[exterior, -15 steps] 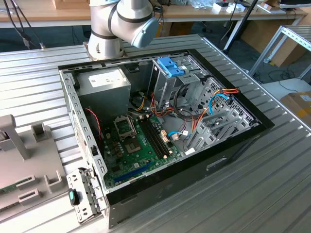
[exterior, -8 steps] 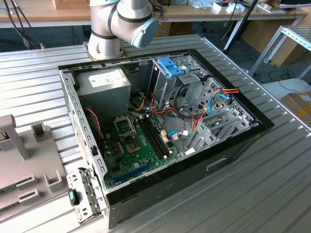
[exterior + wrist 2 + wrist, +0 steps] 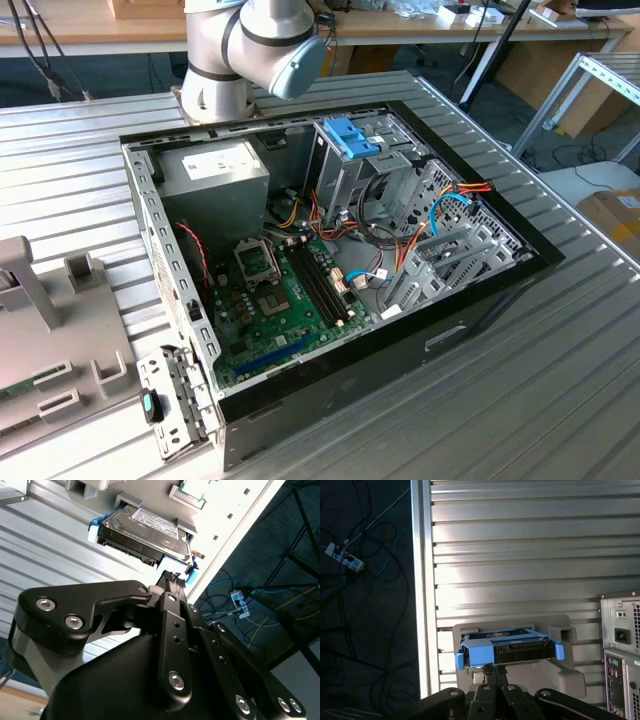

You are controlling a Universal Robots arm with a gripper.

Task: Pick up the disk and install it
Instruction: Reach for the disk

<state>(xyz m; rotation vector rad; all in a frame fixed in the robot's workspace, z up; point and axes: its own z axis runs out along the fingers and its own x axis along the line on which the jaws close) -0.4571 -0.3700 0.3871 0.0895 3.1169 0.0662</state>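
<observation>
One disk [image 3: 510,648] in one grey holder [image 3: 570,677], tool [image 3: 492,668] just beside

The ribbed metal table [image 3: 560,380] carries an open computer case [image 3: 330,385] — and, beside it, a grey tray [image 3: 30,350].

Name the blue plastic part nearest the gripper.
The light-blue plastic carrier framing the grey metal hard drive, directly ahead of the gripper in the first wrist view. The other, a blue plastic latch, tops the silver drive cage.
</observation>
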